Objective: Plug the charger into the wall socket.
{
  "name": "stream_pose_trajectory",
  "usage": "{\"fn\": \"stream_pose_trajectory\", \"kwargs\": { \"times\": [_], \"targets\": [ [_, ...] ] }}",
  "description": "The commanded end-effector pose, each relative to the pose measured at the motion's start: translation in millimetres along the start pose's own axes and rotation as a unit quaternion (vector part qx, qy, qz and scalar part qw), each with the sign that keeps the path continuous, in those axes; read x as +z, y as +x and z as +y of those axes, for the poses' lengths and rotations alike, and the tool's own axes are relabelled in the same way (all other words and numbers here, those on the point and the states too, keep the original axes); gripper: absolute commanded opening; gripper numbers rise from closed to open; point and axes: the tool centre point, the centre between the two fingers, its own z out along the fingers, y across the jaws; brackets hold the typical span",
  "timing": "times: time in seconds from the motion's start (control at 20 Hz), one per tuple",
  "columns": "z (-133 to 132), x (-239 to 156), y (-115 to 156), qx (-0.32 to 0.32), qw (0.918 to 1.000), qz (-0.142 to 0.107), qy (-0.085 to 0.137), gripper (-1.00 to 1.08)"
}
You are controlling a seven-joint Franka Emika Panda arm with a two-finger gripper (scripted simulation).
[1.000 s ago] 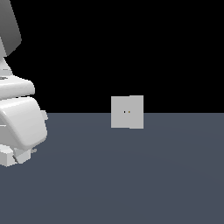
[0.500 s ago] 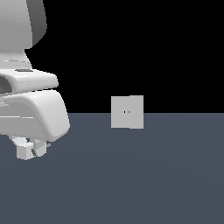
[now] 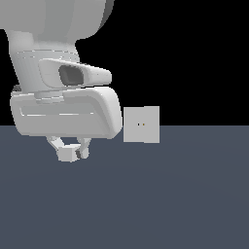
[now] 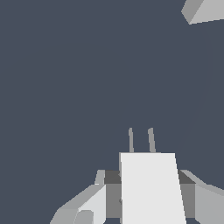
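The end effector (image 3: pixel 72 151) hangs under the big white arm body, on the exterior view's left of the wall socket (image 3: pixel 141 124). Its two fingers (image 3: pixel 54 143) are closed on the charger (image 3: pixel 68 154), a small white block that sits between them at their tips. In the wrist view the charger (image 4: pixel 151 188) fills the space between the fingers (image 4: pixel 83 209), and its two thin prongs (image 4: pixel 141 140) point away from the end effector, over the dark grey surface (image 4: pixel 65 87).

The wall socket is a light grey square plate that stands upright on the surface (image 3: pixel 170 194), with two tiny dark holes at its centre. The charger is well apart from the wall socket, lower than its holes, and it does not touch the plate. A grey corner of the wall socket (image 4: pixel 203 11) shows at the edge of the wrist view, far beyond the prongs. I cannot tell whether the charger touches the surface or hangs just above it.
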Motion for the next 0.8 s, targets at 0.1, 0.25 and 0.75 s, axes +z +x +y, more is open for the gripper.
{"fn": "stream_pose_trajectory", "kwargs": {
  "times": [0.1,0.25,0.75],
  "targets": [
    [25.3,-5.8,16.2,-0.02,0.9998,0.001,0.006,-1.0],
    [39.5,-8.8,26.2,-0.031,0.9995,0.001,0.01,-1.0],
    [79.8,-16.8,57.7,-0.064,0.9977,0.001,0.021,-1.0]
  ]
}}
